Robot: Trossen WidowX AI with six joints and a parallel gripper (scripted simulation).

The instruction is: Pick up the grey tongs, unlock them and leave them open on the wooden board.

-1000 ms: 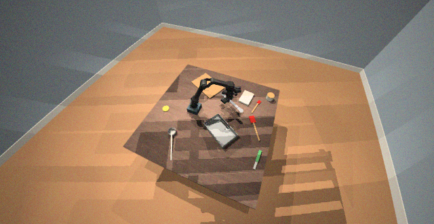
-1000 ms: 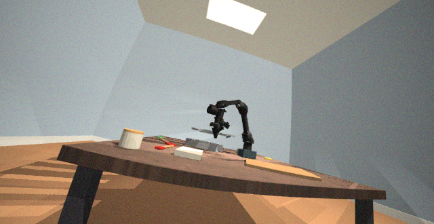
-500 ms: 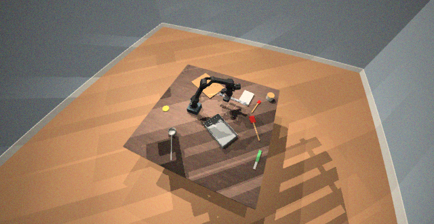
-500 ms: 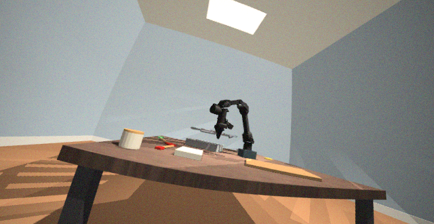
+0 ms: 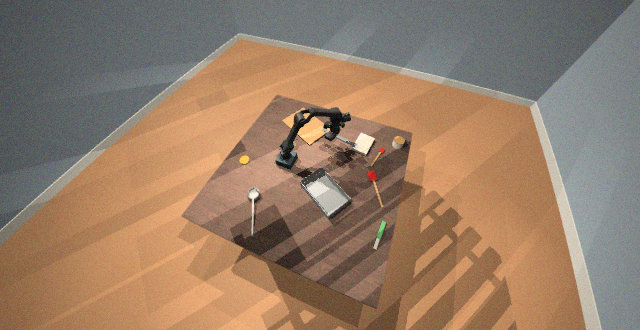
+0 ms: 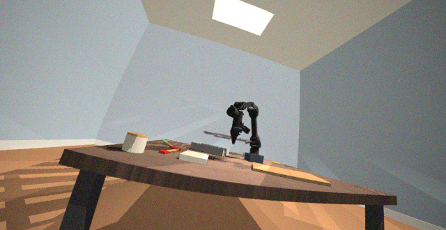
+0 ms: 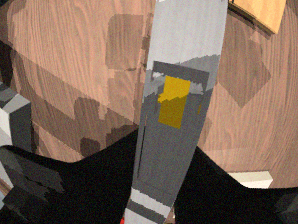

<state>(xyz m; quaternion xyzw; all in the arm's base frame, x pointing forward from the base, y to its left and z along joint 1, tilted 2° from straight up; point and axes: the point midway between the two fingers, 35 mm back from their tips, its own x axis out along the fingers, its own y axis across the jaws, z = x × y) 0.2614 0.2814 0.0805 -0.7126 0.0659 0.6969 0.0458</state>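
The grey tongs (image 5: 345, 140) (image 6: 218, 134) (image 7: 182, 37) are in the air above the table, long and narrow with their arms together. They lie nearly level, with a slight slope in the exterior view. A yellow patch on them shows in the wrist view. My gripper (image 5: 330, 137) (image 6: 233, 142) (image 7: 160, 135) points down and is shut on the tongs, a finger on each side. The wooden board (image 5: 313, 136) (image 6: 293, 175) (image 7: 262, 12) lies flat, beside and below the gripper. The roasting tin (image 5: 339, 208) (image 6: 209, 148) stands on the table, away from the tongs. The far parts of the tongs are outside the wrist view.
A white block (image 5: 364, 143) (image 6: 194, 157) lies near one end of the tongs, lower down. A canister (image 5: 398, 142) (image 6: 134, 143) stands by the table edge. Two red-headed tools, a green-handled tool (image 5: 381, 230), a ladle (image 5: 253, 194) and a yellow disc (image 5: 244, 160) lie about.
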